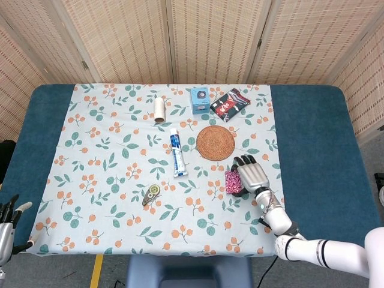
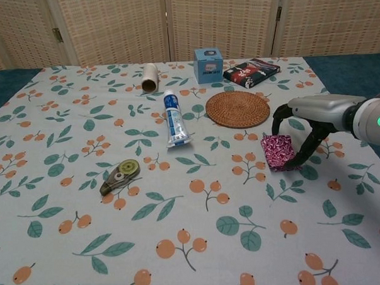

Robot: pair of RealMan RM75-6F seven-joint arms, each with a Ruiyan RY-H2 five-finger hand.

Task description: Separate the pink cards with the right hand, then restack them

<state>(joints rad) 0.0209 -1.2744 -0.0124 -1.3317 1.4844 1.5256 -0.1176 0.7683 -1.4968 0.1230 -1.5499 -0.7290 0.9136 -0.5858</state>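
The pink patterned cards [image 1: 231, 181] [image 2: 278, 151] lie as one stack on the floral cloth, just below the woven coaster. My right hand [image 1: 252, 176] [image 2: 309, 121] arches over the stack's right edge. Its fingers reach down at the far corner and its thumb at the near corner, pinching the top card, whose right side looks slightly raised. My left hand [image 1: 7, 225] hangs off the table's front left corner with fingers apart and nothing in it; the chest view does not show it.
A round woven coaster [image 2: 238, 109] sits just behind the cards. A toothpaste tube [image 2: 173, 126], correction tape dispenser [image 2: 119, 175], paper roll [image 2: 150, 77], blue box [image 2: 208, 65] and dark packet [image 2: 252, 73] lie further left and back.
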